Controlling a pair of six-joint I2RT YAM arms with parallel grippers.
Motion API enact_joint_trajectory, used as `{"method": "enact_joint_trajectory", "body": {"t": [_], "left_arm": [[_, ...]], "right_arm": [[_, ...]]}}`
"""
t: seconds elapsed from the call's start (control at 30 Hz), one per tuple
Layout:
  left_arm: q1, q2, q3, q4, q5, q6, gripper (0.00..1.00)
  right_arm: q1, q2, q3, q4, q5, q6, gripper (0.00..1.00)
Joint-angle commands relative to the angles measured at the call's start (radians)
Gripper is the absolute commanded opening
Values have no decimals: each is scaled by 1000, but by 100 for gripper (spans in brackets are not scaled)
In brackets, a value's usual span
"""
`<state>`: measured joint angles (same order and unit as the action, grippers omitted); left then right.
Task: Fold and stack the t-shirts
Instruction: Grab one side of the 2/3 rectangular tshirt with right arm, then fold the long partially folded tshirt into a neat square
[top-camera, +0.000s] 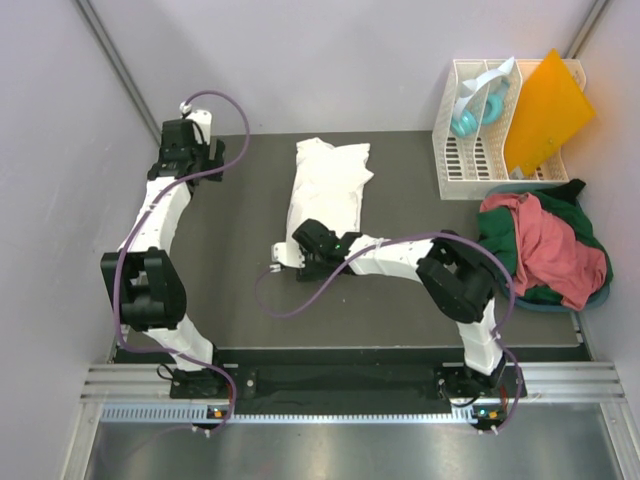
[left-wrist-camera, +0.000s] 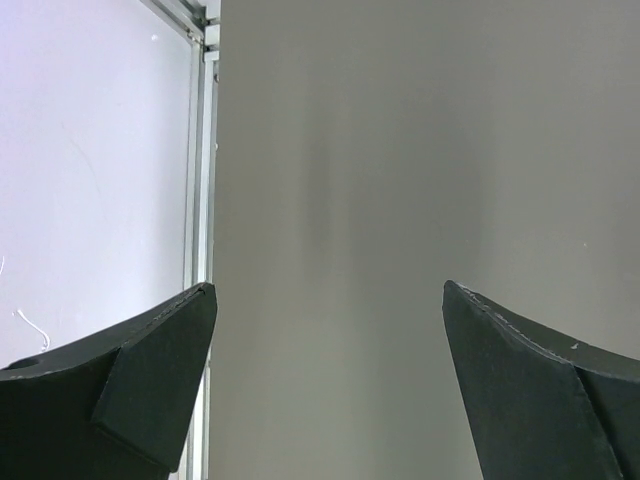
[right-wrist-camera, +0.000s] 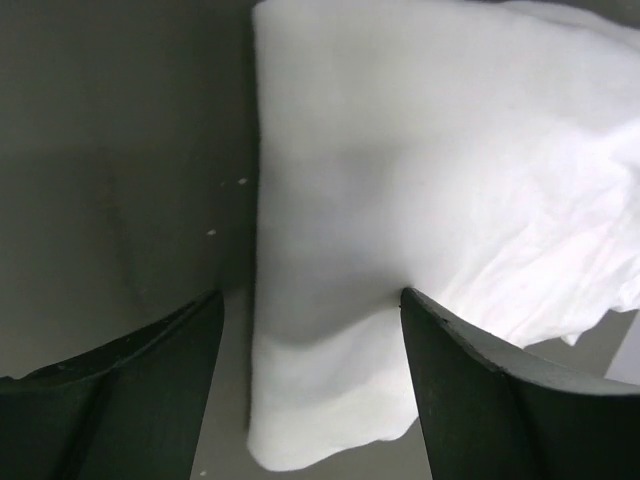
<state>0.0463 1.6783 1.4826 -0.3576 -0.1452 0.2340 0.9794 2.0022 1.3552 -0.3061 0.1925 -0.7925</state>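
A white t-shirt (top-camera: 330, 185) lies as a long folded strip in the middle of the dark table, its far end bunched. My right gripper (top-camera: 305, 240) is at the strip's near end. In the right wrist view its jaws (right-wrist-camera: 312, 295) stand open over the near-left corner of the white cloth (right-wrist-camera: 400, 180): the right finger rests on the cloth and the left one stands off its edge. A salmon-red t-shirt (top-camera: 545, 245) lies crumpled on a dark green one (top-camera: 590, 250) at the right. My left gripper (top-camera: 205, 160) (left-wrist-camera: 330, 290) is open over bare table at the far left.
A white slatted rack (top-camera: 490, 150) stands at the back right, with a stiff orange sheet (top-camera: 545, 110) and a teal object (top-camera: 465, 120) in it. The coloured shirts lie in a bluish basin (top-camera: 540, 308). A wall and a metal rail (left-wrist-camera: 200, 150) run close to the left gripper.
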Motion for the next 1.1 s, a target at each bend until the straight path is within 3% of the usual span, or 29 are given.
{"method": "enact_joint_trajectory", "body": {"t": [0.0, 0.17, 0.23, 0.27, 0.3, 0.37, 0.43, 0.5, 0.63, 0.87, 1.07], "left_arm": [[0, -28, 10, 5, 18, -4, 99], [1, -6, 39, 14, 10, 14, 99], [9, -2, 47, 17, 12, 16, 99], [12, 1, 54, 20, 12, 22, 99], [15, 4, 61, 20, 12, 22, 99], [27, 12, 76, 19, 15, 24, 99], [39, 18, 88, 16, 22, 27, 99], [46, 17, 94, 16, 25, 31, 99], [61, 24, 99, 17, 35, 41, 99], [66, 47, 129, 25, 50, 34, 99], [66, 55, 172, 19, 67, 41, 99]], "right_arm": [[-7, 64, -5, 114, 44, -25, 73], [-19, 99, 9, 119, 50, -36, 72], [-25, 101, 4, 113, 38, -45, 65], [-27, 102, 1, 105, 21, -50, 60], [-28, 102, 2, 85, 13, -51, 46], [-30, 105, 10, 52, -26, -54, 35], [-33, 101, 24, -11, -57, -50, 12], [-36, 84, 38, -81, -125, -50, 0], [-45, -6, 110, -272, -278, -79, 0], [-42, -28, 395, -790, -583, -142, 0], [10, -69, 430, -922, -731, -125, 0]]}}
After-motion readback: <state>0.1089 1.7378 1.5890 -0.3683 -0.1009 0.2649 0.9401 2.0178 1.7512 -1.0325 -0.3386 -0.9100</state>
